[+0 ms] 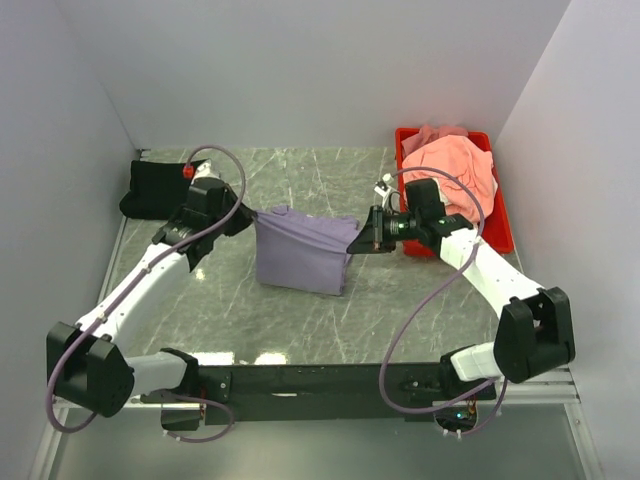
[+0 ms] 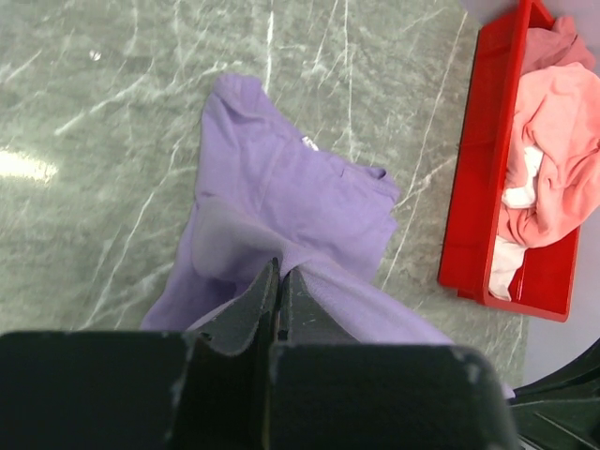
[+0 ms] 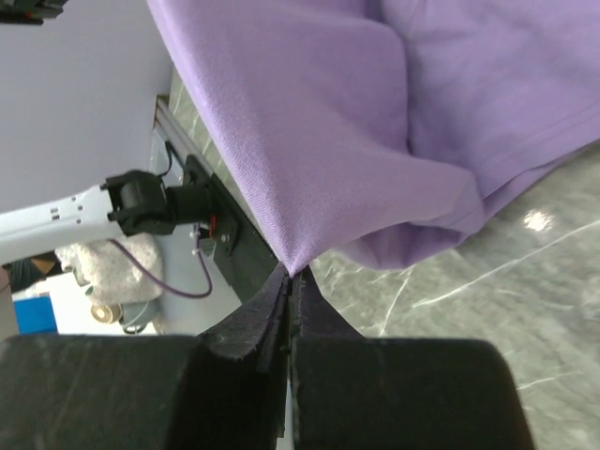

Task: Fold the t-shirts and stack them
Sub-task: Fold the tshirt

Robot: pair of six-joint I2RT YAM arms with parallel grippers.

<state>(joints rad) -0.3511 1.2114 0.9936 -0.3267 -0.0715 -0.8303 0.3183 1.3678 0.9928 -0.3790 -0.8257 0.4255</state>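
Marble tabletop (image 1: pixel 250 320), white walls | purple shirt (image 1: pixel 300 255) mid-table, top edge lifted, lower part resting on the surface | left gripper (image 1: pixel 250 213) and right gripper (image 1: pixel 355 244) each pinch a top corner | best keep that edge taut and level while folding.

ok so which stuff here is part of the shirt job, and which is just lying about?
Job:
- purple shirt, pinched by left hand and right hand
- pink shirt
- white shirt
- black shirt

Not job:
- red tray
- table
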